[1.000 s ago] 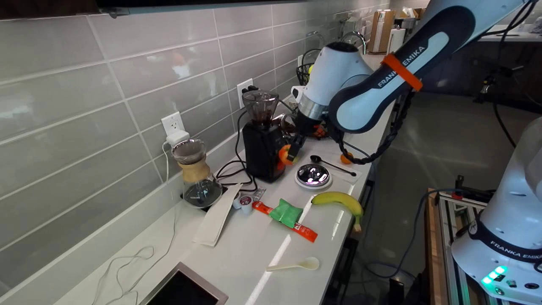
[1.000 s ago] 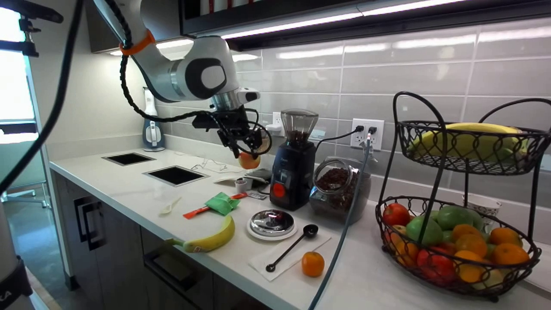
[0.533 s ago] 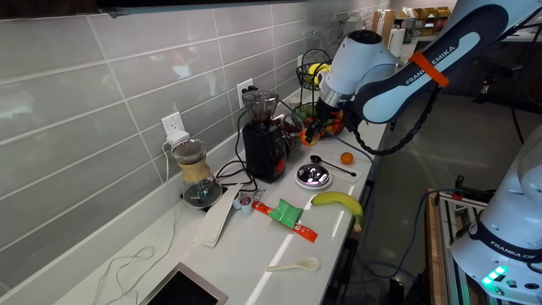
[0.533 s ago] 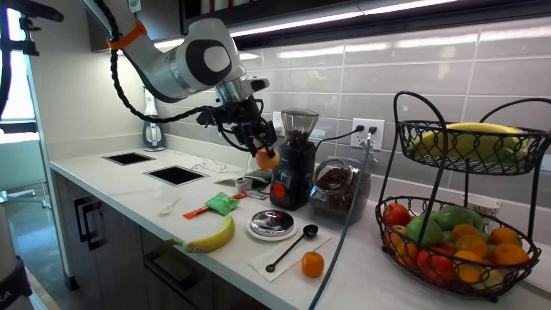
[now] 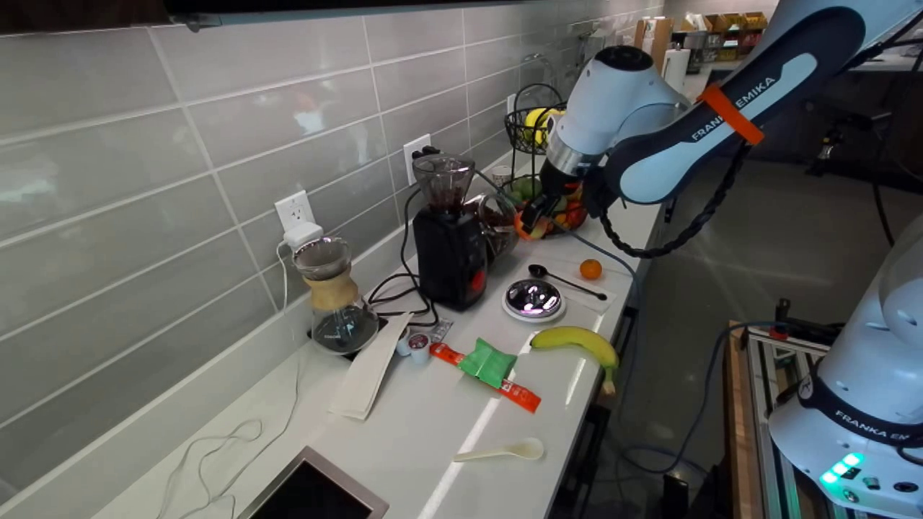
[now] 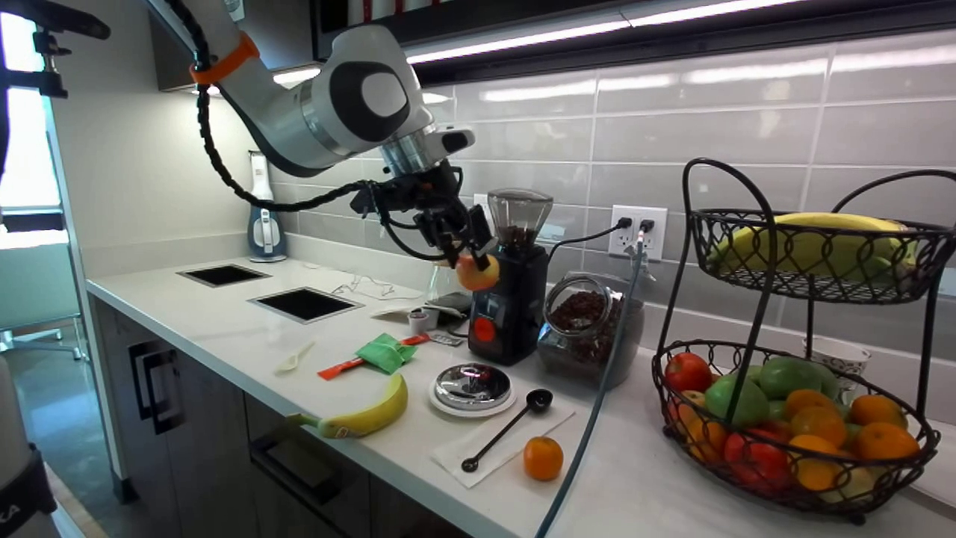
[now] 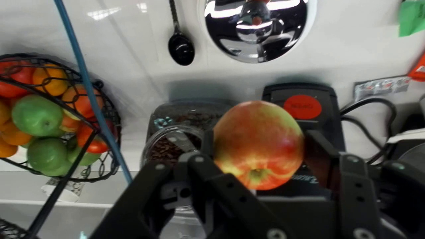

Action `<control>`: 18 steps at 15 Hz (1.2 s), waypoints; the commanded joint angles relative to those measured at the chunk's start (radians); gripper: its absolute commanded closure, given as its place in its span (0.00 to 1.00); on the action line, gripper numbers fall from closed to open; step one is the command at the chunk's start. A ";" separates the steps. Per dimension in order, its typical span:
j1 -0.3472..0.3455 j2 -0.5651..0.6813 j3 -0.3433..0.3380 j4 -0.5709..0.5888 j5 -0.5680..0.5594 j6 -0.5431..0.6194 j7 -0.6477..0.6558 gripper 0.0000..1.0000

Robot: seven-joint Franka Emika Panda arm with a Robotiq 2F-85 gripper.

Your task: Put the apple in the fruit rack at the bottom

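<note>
One apple (image 7: pixel 259 142), nearer one two-basket fruit rack (image 6: pixel 810 291) than before, in the grip of two fingers (image 7: pixel 322 146).

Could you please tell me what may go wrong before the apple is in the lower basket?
The blue cable runs between the apple and the fruit rack; the gripper may snag it.
The lower basket is heaped with mixed fruit, so the apple could roll off.
The upper basket sits above it and might get bumped.

White arm (image 5: pixel 613 101), orange band (image 5: pixel 731 115), black pincer (image 7: pixel 261 145)
</note>
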 commanded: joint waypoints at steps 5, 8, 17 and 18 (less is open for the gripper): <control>-0.259 0.045 0.033 0.156 -0.260 -0.065 0.368 0.57; -0.337 0.074 0.038 0.220 -0.343 -0.135 0.514 0.57; -0.120 0.285 -0.285 0.367 -0.315 -0.148 0.775 0.57; -0.097 0.312 -0.316 0.377 -0.284 -0.106 0.754 0.57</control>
